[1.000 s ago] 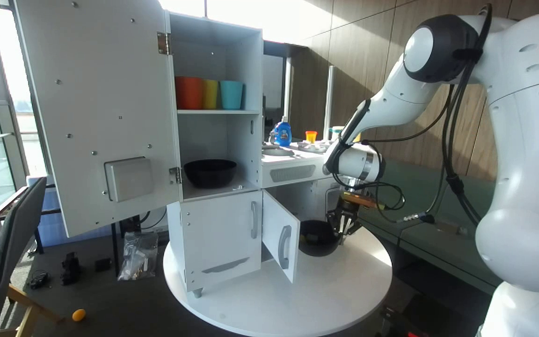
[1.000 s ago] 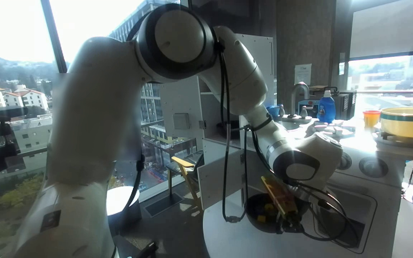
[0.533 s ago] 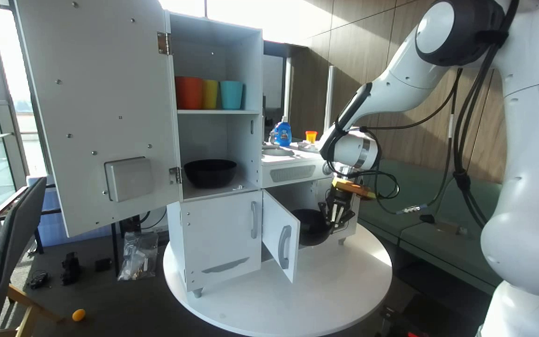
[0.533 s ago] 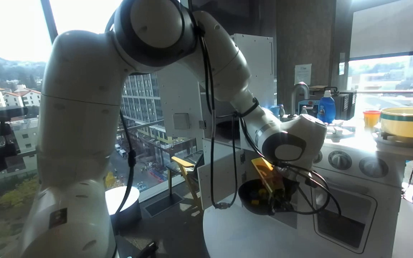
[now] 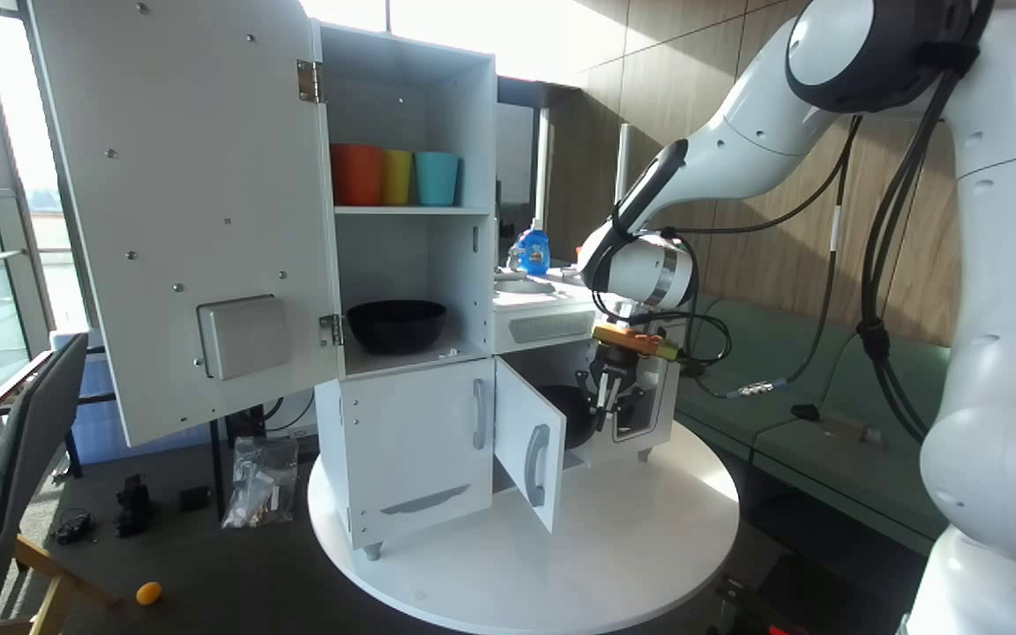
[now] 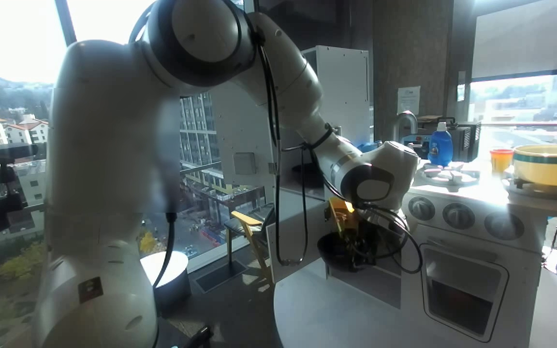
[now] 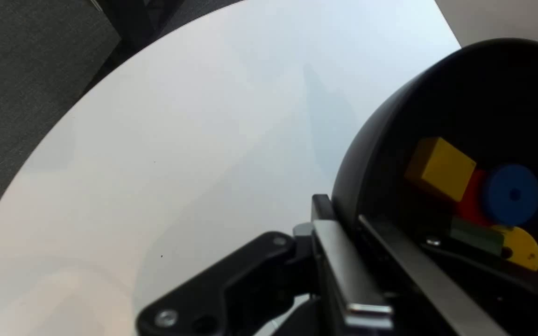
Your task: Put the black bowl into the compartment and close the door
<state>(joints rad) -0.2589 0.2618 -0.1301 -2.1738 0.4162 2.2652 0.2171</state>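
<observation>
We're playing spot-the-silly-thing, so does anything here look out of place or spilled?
Yes: a small orange thing lies on the floor near the chair. It looks odd because it's loose down there, maybe dropped. I see no spill: the toy blocks are inside the black bowl, and the gripper holds its rim.

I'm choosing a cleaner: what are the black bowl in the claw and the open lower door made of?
Black bowl: probably satin plastic, perhaps coated metal; smooth, faint sheen. Open lower door: likely matte painted or laminated board; flat white, no shine.
</observation>
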